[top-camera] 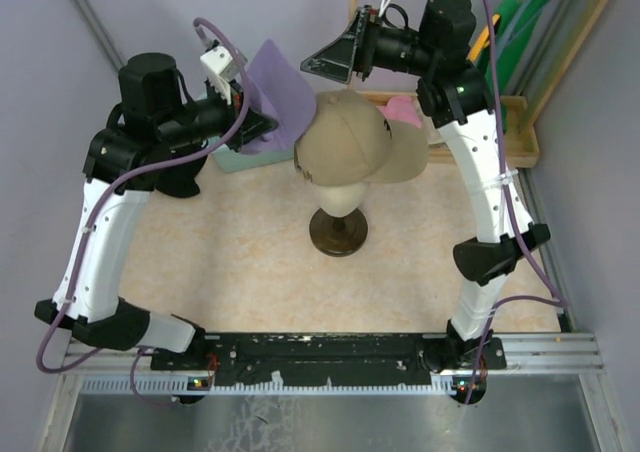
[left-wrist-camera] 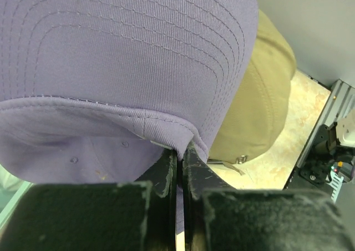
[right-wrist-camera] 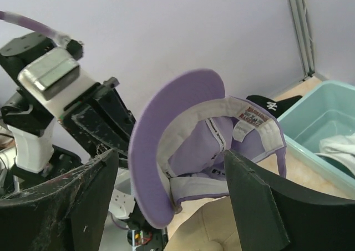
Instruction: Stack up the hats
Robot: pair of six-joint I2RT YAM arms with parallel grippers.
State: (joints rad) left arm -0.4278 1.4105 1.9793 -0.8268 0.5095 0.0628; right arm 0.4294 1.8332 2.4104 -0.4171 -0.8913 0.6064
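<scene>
A tan cap [top-camera: 350, 142] sits on a head-shaped stand [top-camera: 338, 230] at the table's middle. My left gripper [top-camera: 252, 122] is shut on the edge of a purple cap [top-camera: 275, 92] and holds it in the air just left of the tan cap. In the left wrist view the fingers [left-wrist-camera: 166, 165] pinch the purple cap [left-wrist-camera: 122, 68], with the tan cap [left-wrist-camera: 260, 106] behind it. My right gripper [top-camera: 322, 64] is open and empty, above and behind the tan cap; its view faces the purple cap's inside [right-wrist-camera: 188, 145]. A black cap with a white logo [right-wrist-camera: 272, 104] lies by a teal bin [right-wrist-camera: 327, 123].
The teal bin [top-camera: 232, 158] stands at the back left, and white fabric [right-wrist-camera: 339, 145] lies in it. A pink cloth [top-camera: 405, 110] lies behind the tan cap in a wooden tray [top-camera: 522, 137]. A green top [top-camera: 515, 17] hangs at the back right. Walls close both sides.
</scene>
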